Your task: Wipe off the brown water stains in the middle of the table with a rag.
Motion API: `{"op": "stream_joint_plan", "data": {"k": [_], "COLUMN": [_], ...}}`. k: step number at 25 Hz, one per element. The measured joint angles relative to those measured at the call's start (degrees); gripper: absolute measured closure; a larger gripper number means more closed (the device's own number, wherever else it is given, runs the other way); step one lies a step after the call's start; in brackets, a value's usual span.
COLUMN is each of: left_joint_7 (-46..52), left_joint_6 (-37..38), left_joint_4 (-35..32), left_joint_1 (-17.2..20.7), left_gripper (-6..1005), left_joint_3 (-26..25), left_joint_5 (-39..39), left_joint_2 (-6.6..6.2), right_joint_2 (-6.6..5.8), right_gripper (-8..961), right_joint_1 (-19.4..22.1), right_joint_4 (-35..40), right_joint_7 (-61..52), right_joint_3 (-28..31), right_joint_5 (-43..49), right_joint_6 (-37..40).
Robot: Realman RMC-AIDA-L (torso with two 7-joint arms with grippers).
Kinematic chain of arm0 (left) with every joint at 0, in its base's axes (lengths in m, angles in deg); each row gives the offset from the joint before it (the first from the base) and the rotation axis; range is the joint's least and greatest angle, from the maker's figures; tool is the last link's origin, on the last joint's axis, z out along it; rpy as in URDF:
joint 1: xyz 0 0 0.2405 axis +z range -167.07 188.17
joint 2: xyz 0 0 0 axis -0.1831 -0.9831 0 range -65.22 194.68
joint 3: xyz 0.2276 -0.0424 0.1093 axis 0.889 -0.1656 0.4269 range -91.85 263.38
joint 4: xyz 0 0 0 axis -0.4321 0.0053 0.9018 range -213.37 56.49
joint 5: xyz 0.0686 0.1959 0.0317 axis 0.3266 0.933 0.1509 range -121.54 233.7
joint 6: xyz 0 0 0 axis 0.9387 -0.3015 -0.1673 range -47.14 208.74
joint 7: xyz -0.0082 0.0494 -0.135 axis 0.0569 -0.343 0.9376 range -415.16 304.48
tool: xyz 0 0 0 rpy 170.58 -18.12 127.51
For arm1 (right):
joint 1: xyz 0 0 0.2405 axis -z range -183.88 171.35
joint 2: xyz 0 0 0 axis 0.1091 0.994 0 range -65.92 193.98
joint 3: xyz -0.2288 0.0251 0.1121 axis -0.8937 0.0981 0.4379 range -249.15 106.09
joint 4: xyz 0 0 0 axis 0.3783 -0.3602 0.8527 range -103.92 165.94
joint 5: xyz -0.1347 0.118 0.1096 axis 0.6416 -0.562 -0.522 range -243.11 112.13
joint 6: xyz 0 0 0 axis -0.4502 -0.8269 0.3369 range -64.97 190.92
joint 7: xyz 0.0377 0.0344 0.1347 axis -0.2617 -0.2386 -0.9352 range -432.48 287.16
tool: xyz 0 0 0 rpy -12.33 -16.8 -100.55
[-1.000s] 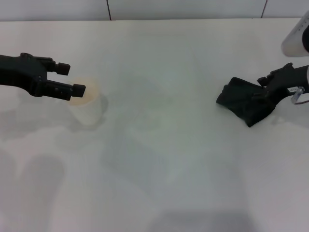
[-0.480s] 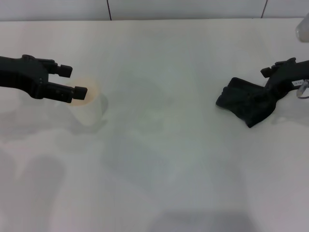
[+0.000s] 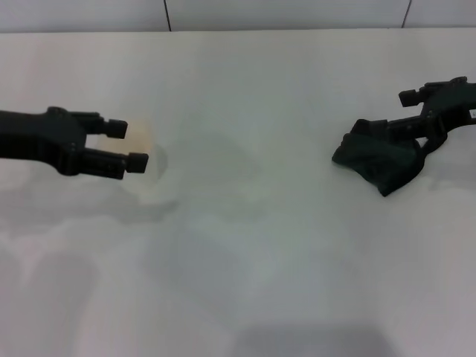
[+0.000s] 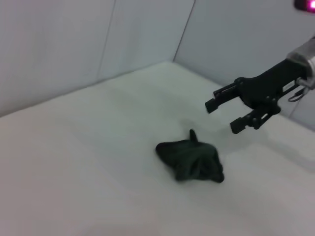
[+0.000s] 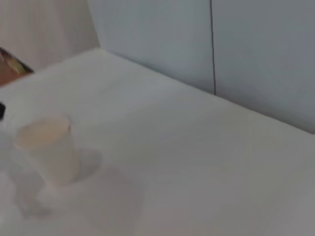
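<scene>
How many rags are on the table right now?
1. The rag lies crumpled on the table's right side, just beside the open right pincer. None shows elsewhere.

A dark, crumpled rag [image 3: 381,159] lies in a loose heap on the right side of a broad, glossy white table [image 3: 253,245], one corner poking up from its folds, as the left wrist view [image 4: 191,160] shows. The heap rests flat on the surface, bunched rather than spread out. The tabletop around it is plain and pale, marked only by soft shadows and reflections. No brown stain can be made out in the middle of the table from any of the views.
</scene>
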Motion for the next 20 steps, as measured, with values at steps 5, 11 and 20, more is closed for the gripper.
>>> {"op": "stream_joint_plan", "data": {"k": [5,11,20], "left_joint_7": [-1.4,-3.3,0.3], "left_joint_6": [0.1,0.1,-0.1], "left_joint_4": [-1.2,-1.1,-1.3], "left_joint_1": [2.8,6.7,10.4], "left_gripper": [105,105,106], "left_joint_3": [0.0,0.0,0.0], "left_joint_5": [-1.0,-2.1,-2.8], "left_joint_2": [1.22,1.55,-1.19], "right_joint_2": [-0.07,-0.08,-0.64], "right_gripper": [98,98,97], "right_joint_1": [-1.2,-0.8,-0.5], "right_joint_4": [-5.3,-7.2,-9.2], "right_joint_7": [2.8,4.1,7.2], "right_joint_3": [3.2,3.8,4.6], "right_joint_5": [-2.1,-2.3,-1.7], "right_joint_6": [0.7,0.2,0.9]}}
